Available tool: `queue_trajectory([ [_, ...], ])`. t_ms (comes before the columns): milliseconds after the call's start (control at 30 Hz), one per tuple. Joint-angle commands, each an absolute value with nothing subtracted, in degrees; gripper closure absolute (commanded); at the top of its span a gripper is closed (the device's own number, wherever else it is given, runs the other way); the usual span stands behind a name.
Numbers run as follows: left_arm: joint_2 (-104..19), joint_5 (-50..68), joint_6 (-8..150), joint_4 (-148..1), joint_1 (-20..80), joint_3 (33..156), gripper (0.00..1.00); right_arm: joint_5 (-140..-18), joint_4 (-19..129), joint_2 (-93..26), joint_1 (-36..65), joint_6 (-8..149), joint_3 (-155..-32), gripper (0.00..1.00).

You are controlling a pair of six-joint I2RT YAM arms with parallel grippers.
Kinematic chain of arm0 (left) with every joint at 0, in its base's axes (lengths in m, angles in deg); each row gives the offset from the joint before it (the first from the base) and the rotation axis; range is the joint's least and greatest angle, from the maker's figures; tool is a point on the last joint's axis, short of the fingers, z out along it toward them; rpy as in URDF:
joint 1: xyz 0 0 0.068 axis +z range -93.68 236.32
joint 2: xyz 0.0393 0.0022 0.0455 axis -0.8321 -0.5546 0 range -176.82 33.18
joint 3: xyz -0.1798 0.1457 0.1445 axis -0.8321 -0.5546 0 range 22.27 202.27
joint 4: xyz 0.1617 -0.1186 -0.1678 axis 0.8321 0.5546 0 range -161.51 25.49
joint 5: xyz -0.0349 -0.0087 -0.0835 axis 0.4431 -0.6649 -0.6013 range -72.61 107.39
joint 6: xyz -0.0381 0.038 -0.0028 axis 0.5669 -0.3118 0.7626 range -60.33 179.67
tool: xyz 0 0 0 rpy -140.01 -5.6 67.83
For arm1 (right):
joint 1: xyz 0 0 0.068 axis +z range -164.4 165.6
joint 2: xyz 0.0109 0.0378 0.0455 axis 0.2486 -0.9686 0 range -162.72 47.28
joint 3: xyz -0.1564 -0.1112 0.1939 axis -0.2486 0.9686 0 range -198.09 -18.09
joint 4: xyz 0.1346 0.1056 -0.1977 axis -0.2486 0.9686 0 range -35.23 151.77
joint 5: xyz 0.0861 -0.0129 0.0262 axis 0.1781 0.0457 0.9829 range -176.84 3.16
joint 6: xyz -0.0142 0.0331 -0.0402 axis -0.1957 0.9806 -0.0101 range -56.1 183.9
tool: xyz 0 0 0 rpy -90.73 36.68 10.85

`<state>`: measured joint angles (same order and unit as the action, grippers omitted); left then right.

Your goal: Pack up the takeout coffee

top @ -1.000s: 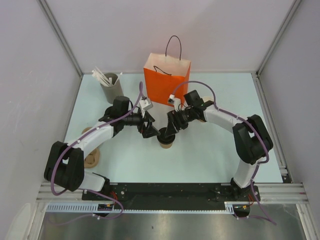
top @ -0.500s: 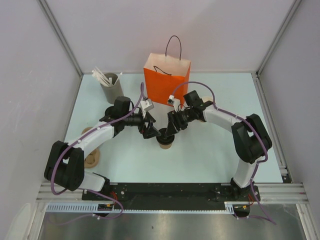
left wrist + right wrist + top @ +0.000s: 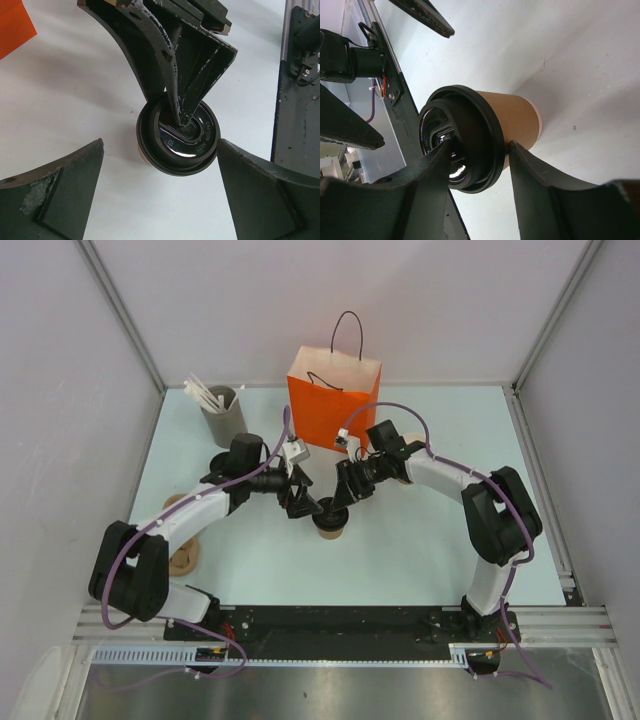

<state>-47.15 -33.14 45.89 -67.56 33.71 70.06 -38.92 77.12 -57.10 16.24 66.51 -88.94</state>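
1. Nearest the front edge, toward the near-left corner of the counter [image 3: 420, 550], a tan stack [image 3: 184, 558] peeks out from under the left arm; too much of it is hidden to say more.
2. Moving in, here's the takeout coffee [image 3: 331, 525], upright in the middle of the counter, slightly nearer the front edge than the back, with its black lid [image 3: 200, 145] on top.
3. The right gripper [image 3: 480, 145] is on it. One finger's tip sits in the recess on top of the lid, and the other finger presses the tan wall just under the rim. The lid's edge is pinched between them.
4. The left gripper [image 3: 300, 505] is just above the cup. Its wrist view shows both fingers spread wide. The lid lies in the gap beyond them, and neither finger touches it.
5. Further back, the orange paper bag [image 3: 333, 400] stands upright at the middle of the far edge, mouth open, directly behind the cup.
6. Over at the far-left corner there's a grey holder [image 3: 222, 415] with white sticks [image 3: 203, 393] poking out, well apart from the action.
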Motion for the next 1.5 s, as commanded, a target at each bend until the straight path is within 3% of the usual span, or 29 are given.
queue_trajectory([
  [0, -47.6, -33.3, 44.0, -68.3, 33.0, 70.3, 0.01, -43.3, 77.1, -58.7, 16.5, 66.3, -90.2, 0.5],
  [767, -50.8, -33.9, 39.2, -59.4, 32.9, 73.6, 0.01, -45.1, 78.6, -60.1, 16.0, 65.3, -90.2, 0.57],
  [1100, -51.3, -33.1, 39.9, -59.5, 32.9, 73.9, 0.0, -44.5, 78.9, -59.6, 16.5, 64.8, -90.1, 0.52],
  [1467, -51.4, -32.2, 41.6, -61.9, 32.9, 73.4, 0.01, -43.4, 80.8, -58.5, 17.2, 64.2, -91.7, 0.36],
])
